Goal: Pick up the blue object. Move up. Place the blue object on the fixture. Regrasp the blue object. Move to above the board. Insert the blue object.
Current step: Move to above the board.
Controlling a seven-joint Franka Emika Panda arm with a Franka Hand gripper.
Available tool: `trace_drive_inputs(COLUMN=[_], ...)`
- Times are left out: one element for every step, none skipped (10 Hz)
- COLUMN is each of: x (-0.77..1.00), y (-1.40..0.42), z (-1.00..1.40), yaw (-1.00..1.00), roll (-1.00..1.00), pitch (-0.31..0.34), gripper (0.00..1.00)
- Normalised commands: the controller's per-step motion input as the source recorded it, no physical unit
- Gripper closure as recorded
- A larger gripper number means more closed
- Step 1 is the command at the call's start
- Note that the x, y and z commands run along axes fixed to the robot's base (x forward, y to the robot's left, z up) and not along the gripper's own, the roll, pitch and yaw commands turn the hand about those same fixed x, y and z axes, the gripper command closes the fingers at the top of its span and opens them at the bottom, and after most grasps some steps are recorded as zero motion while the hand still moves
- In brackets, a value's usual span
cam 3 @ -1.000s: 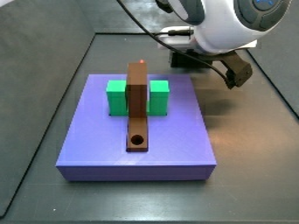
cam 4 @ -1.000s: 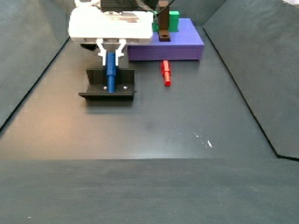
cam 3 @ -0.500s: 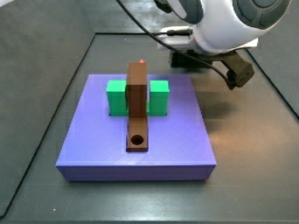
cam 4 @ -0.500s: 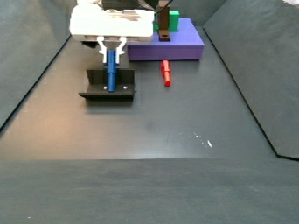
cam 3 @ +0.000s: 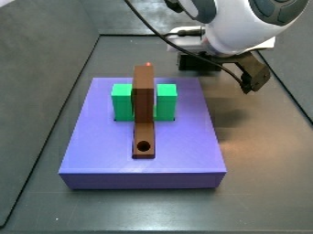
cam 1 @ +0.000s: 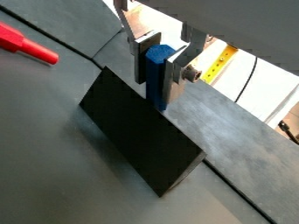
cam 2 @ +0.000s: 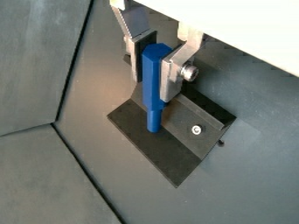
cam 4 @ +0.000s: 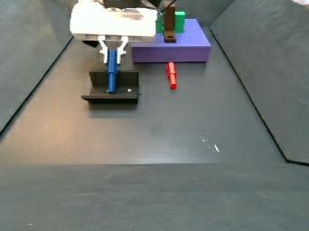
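- Compared with a second ago, the hand (cam 4: 112, 50) has moved slightly sideways over the fixture (cam 4: 111, 92); the blue bar (cam 4: 111, 72) has moved with it. Board and red piece have not shifted.
- Hand: one, its two silver fingers (cam 2: 176, 72) clamped on the upper part of the blue bar (cam 2: 153, 86), seen in both wrist views.
- Blue bar (cam 1: 156, 74): one, tilted, its lower end down at the fixture (cam 2: 176, 137); whether it touches the base plate cannot be told.
- Fixture (cam 1: 139, 129): one, dark, standing on the floor near the left wall in a side view, close to the board (cam 4: 173, 48).
- Board (cam 3: 145, 137): one lavender-blue slab, carrying two green blocks (cam 3: 126, 101) and one long brown bar (cam 3: 145, 108) with a round hole near its near end.
- Red piece (cam 4: 172, 73): one, lying flat on the floor just in front of the board; also visible in a wrist view (cam 1: 26, 44).
- Surface: dark grey matte floor (cam 4: 169, 153), with a few faint pale scuffs.
- Surroundings: dark walls rise along the floor's sides, forming an enclosure.
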Motion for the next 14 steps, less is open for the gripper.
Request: trace_drive_inputs(x=[0.0,0.0,-0.03,-0.03,-0.01,-0.01,-0.02,-0.01,0.01,-1.04,-1.04,-1.15,-1.17,-1.14], y=[0.0,-0.01,0.0,0.02,-0.01,-0.01,-0.01,-0.01,-0.01,-1.4,-1.4,-1.4,-1.4,-1.4], z=[1.4,1.4,1.4,1.4,1.4,1.4,1.4,0.98,0.35,0.28,0.29,0.31,0.28,0.29], yaw=[0.0,0.07,0.05,0.04,0.0,-0.02,-0.03,-0.03,-0.02,-0.09,-0.09,-0.08,-0.07,-0.06], roll=[0.0,-0.06,-0.11,-0.09,-0.02,-0.01,-0.01,0.0,0.0,-1.0,-1.0,-1.0,-1.0,-1.0], pitch=[0.0,-0.027,-0.052,-0.067,-0.035,-0.022,-0.007,-0.004,0.04,0.103,0.101,0.087,0.092,0.101], gripper=[1.0,1.0,1.0,1.0,1.0,1.0,1.0,1.0,1.0,1.0,1.0,1.0,1.0,1.0])
